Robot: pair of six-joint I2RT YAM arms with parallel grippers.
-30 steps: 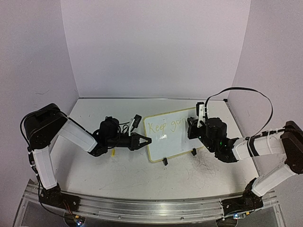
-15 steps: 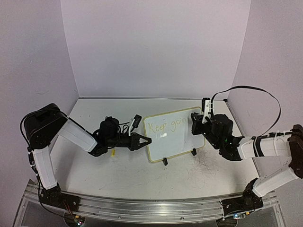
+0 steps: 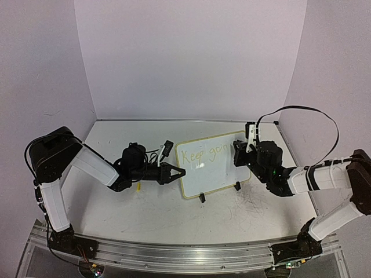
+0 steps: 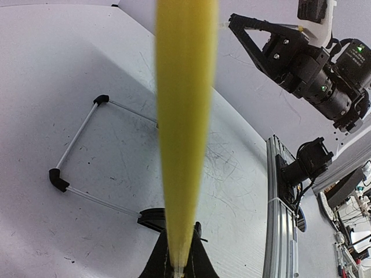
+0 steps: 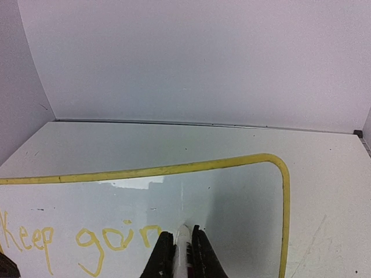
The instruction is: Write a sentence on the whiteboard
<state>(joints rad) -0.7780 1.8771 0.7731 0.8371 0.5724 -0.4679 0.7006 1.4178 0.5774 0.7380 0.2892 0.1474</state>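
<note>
Right pincer point(image 5: 181, 234) with marker point(image 5: 183, 250) on whiteboard point(image 5: 232, 197)

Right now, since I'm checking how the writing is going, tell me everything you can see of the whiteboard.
The whiteboard is a small, glossy white rectangle with rounded corners and a thin yellow-green rim, propped at a tilt on two black clip feet mid-table. Yellow-green handwriting on it reads "Keep goin", unfinished. The left gripper pinches its left rim between its fingers. The right gripper holds a white marker with its tip at the board's face.
</note>
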